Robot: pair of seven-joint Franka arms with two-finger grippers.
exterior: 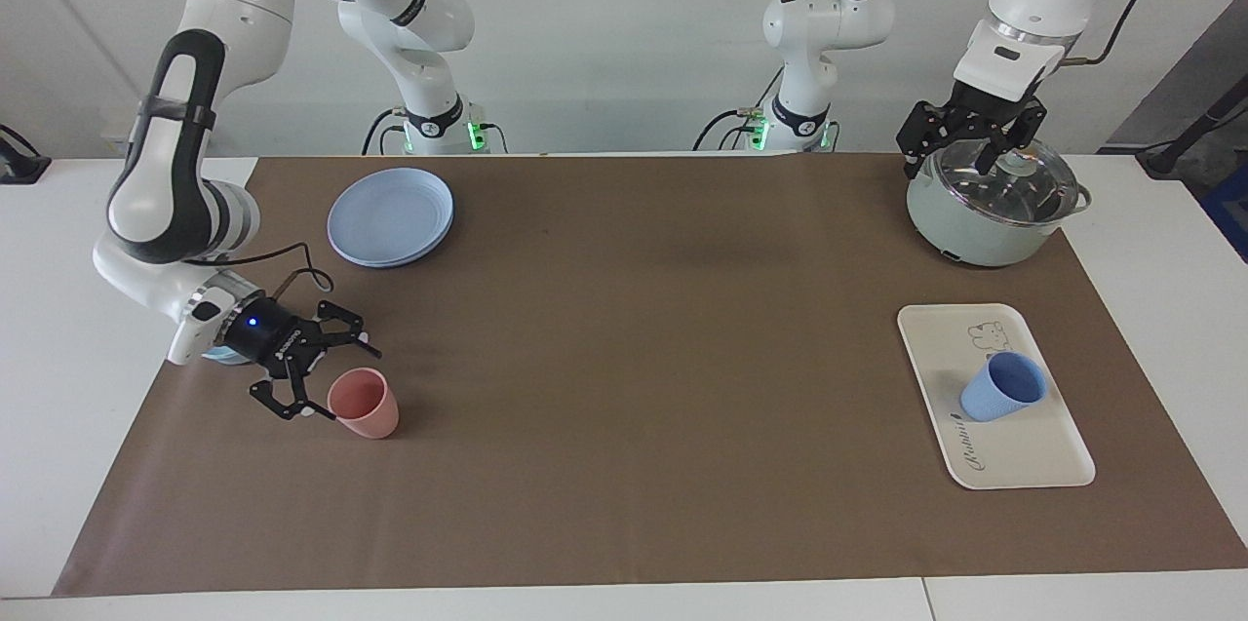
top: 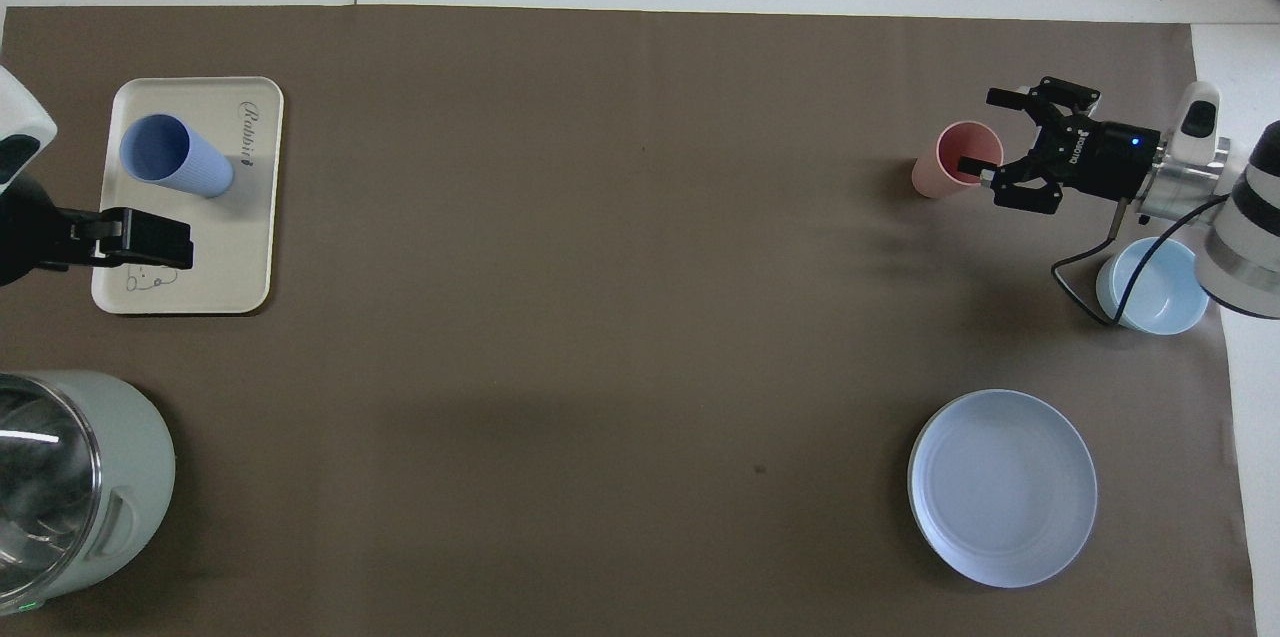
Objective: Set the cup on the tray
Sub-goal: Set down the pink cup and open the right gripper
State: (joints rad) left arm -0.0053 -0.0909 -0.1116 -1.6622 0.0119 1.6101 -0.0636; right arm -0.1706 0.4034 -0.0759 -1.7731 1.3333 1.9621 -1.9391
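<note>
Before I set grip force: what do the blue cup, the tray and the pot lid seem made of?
The cup looks like matte plastic, with a faintly ribbed outside. The tray seems smooth cream plastic or melamine with a printed drawing. The pot lid looks like clear glass in a shiny metal rim.

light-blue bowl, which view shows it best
The overhead view: the bowl shows almost whole beside the right arm's wrist, crossed only by a cable. In the facing view only a blue sliver peeks out under that wrist.
</note>
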